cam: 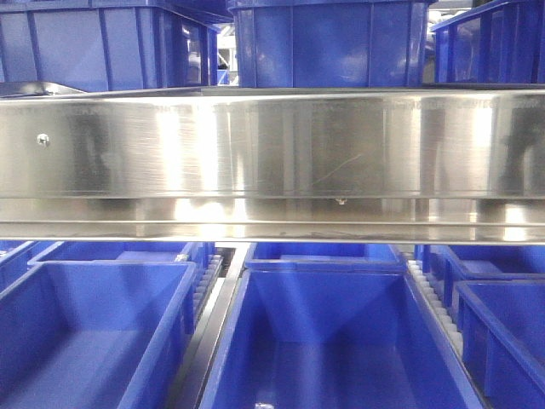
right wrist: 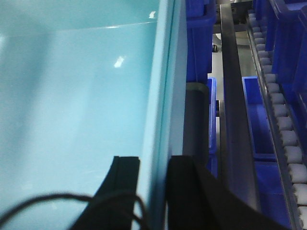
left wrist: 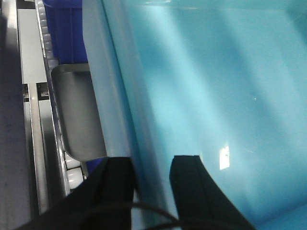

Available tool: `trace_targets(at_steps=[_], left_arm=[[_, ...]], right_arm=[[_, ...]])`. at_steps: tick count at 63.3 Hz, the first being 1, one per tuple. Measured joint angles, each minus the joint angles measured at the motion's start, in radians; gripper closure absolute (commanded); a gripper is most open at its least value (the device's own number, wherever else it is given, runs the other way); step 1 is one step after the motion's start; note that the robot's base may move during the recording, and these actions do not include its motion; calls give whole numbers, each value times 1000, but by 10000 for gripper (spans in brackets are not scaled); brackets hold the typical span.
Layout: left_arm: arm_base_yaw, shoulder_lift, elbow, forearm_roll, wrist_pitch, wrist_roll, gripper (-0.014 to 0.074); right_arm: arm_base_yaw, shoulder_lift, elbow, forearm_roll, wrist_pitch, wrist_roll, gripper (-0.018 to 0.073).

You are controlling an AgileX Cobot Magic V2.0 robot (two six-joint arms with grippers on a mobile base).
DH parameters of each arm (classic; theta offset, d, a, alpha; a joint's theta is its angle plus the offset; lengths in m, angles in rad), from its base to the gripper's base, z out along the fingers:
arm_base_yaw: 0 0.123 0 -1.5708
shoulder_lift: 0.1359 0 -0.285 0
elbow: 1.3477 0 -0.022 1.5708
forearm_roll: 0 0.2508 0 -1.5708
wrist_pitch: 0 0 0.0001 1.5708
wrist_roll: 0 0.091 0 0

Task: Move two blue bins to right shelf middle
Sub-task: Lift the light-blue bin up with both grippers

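Observation:
The right shelf's shiny steel front rail [cam: 272,153] spans the front view. Below it, a large blue bin [cam: 324,341] fills the centre. In the left wrist view my left gripper [left wrist: 151,167] straddles another bin's [left wrist: 216,86] left wall, one black finger [left wrist: 117,182] outside and one inside, pressed against the rim. In the right wrist view my right gripper [right wrist: 153,165] clamps the bin's [right wrist: 72,96] right wall the same way. The bin looks pale cyan and empty in both wrist views. Neither gripper shows in the front view.
More blue bins stand left [cam: 102,332] and right [cam: 502,324] of the central one, and others on the level above [cam: 332,43]. Roller tracks [right wrist: 283,120] and metal rails [left wrist: 33,143] run beside the bin. A grey curved plate [left wrist: 76,115] sits close to the held bin's left wall.

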Motion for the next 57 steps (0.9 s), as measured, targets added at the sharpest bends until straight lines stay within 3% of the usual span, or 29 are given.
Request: trace_targets(at_steps=[57], left_arm=[[0,0,0,0,-43,0,707]], right_arm=[[0,0,0,-2,-17,2,713]])
